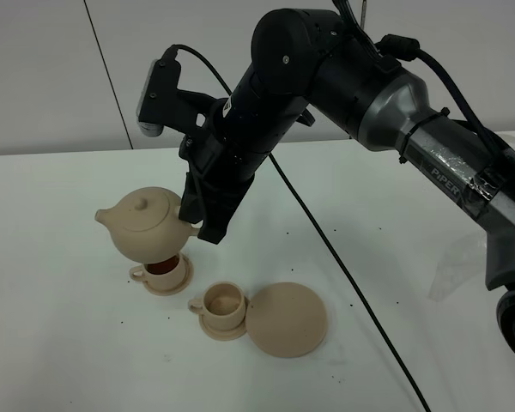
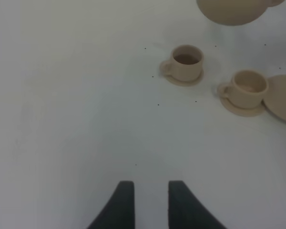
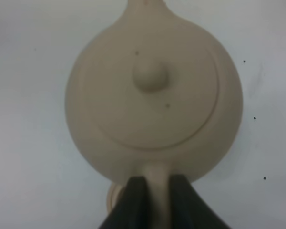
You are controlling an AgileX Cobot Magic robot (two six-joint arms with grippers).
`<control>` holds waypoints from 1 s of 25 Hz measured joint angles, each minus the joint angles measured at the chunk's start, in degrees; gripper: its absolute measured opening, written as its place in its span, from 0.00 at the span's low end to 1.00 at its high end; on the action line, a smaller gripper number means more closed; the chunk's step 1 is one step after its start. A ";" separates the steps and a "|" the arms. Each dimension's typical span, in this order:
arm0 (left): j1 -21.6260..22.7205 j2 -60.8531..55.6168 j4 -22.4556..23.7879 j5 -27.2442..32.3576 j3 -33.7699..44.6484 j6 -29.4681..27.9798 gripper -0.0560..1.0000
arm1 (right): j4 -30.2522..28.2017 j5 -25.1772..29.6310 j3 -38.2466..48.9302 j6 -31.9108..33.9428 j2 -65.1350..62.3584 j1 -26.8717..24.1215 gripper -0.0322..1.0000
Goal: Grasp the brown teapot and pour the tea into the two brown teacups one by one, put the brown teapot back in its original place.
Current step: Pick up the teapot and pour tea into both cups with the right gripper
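A black cable (image 1: 352, 287) trails across the white table (image 1: 69, 360), dotted with dark specks (image 2: 158, 104).

The teapot (image 1: 146, 225) looks matt, smooth ceramic; the tabletop (image 1: 51, 343) is smooth and matt.

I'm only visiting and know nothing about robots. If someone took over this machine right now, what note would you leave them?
Right pincer: shut on the handle of the brown teapot, held level in the air above the first teacup.
Left pincer: open, empty, over bare table.
First teacup: on its small saucer, dark tea inside.
Second teacup: on its small saucer, looks empty, beside the large saucer.
Done: first cup seems filled.
Left: fill the second teacup, then set the teapot on the large saucer.
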 joint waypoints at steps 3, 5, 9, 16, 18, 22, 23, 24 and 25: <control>0.00 0.00 0.00 0.00 0.00 0.00 0.28 | -0.50 0.05 0.00 -0.05 0.00 0.00 0.13; 0.00 0.00 0.00 0.00 0.00 0.00 0.28 | -0.50 0.05 0.00 -0.05 0.00 0.00 0.13; 0.00 0.00 0.00 0.00 0.00 0.00 0.28 | -0.61 0.05 0.00 -0.05 0.00 0.00 0.13; 0.00 0.00 0.00 0.00 0.00 0.00 0.28 | -0.61 0.05 0.00 0.00 0.00 0.00 0.13; 0.00 0.00 0.00 0.00 0.00 0.00 0.28 | -0.61 0.05 0.00 0.15 0.00 0.00 0.13; 0.00 0.00 0.00 0.00 0.00 0.00 0.28 | -0.61 0.05 0.00 0.48 0.00 0.00 0.13; 0.00 0.00 0.00 0.00 0.00 0.00 0.28 | -0.61 0.05 0.00 0.50 0.00 0.00 0.13; 0.00 0.00 0.00 0.00 0.00 0.00 0.28 | -0.61 0.05 0.00 0.55 0.00 0.00 0.13; 0.00 0.00 0.00 0.00 0.00 0.00 0.28 | -0.61 0.05 0.00 0.55 0.00 0.00 0.13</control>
